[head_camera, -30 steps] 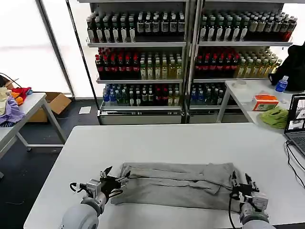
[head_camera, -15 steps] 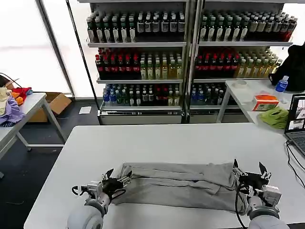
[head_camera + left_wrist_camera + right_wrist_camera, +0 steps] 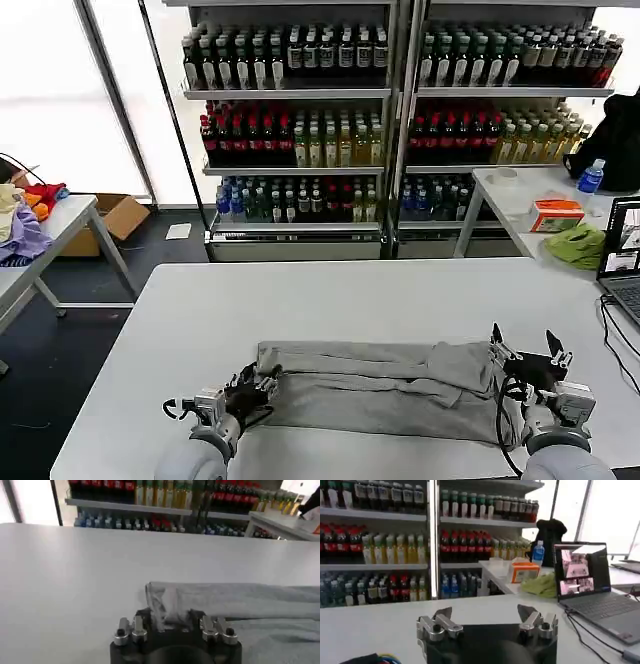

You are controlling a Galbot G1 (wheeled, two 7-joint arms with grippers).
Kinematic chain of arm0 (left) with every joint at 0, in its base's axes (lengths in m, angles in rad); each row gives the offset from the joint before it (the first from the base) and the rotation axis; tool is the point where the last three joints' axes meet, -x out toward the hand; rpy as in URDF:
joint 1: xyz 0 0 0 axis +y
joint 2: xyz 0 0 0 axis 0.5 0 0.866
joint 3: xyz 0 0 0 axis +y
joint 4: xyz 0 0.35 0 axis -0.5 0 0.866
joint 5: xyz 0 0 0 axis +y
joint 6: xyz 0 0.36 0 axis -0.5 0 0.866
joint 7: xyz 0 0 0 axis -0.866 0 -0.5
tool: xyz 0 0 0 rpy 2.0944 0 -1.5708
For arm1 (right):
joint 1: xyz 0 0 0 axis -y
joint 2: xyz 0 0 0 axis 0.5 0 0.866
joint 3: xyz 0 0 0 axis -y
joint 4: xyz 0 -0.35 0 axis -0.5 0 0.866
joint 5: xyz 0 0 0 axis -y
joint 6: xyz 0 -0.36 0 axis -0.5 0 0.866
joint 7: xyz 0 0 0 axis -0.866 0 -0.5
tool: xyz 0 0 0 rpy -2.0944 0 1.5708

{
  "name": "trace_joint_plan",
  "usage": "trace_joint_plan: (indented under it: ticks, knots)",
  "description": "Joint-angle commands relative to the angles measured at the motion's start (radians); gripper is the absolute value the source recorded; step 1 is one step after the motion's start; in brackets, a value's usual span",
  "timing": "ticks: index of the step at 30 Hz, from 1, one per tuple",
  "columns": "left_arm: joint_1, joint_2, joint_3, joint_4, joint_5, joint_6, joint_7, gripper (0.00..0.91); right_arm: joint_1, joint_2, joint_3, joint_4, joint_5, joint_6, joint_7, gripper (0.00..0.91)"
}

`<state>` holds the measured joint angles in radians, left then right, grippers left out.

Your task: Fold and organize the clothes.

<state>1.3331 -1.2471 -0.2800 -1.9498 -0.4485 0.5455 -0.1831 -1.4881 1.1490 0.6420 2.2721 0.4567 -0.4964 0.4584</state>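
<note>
Grey trousers newly in left hand

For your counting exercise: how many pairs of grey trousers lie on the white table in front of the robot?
1: the grey trousers lie folded lengthwise along the white table's near edge, between both grippers. Layers could hide another.

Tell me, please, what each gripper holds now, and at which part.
The left gripper pinches the folded grey trousers at their left end. The right gripper is open beside the trousers' right end, holding nothing.
</note>
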Motion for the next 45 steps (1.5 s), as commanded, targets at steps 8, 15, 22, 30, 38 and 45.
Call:
trace_joint_plan:
  ticks: [8, 15, 22, 30, 38, 45]
  knots:
    - [0.04, -0.017, -0.008, 0.002, 0.042, -0.016, 0.019, 0.0, 0.041, -0.02, -0.003, -0.011, 0.014, -0.014, 0.009, 0.907]
    - [0.051, 0.009, -0.076, -0.033, 0.061, -0.047, -0.018, 0.0, 0.065, -0.028, -0.008, 0.0, 0.016, -0.026, 0.007, 0.907]
    - [0.024, 0.29, -0.551, -0.066, -0.131, -0.012, 0.01, 0.0, 0.1, -0.027, -0.029, -0.002, 0.023, -0.034, 0.02, 0.907]
    - [-0.014, 0.612, -0.728, 0.21, -0.226, -0.009, 0.064, 0.0, 0.112, -0.019, -0.038, -0.005, 0.033, -0.032, 0.023, 0.907]
    - [-0.062, 0.479, -0.509, 0.013, -0.162, 0.032, 0.022, 0.0, 0.055, -0.018, 0.005, 0.0, 0.049, -0.013, 0.018, 0.907]
    - [0.015, 0.224, -0.166, -0.088, 0.014, 0.028, 0.013, 0.0, -0.019, 0.009, 0.04, 0.04, 0.037, -0.013, 0.021, 0.907]
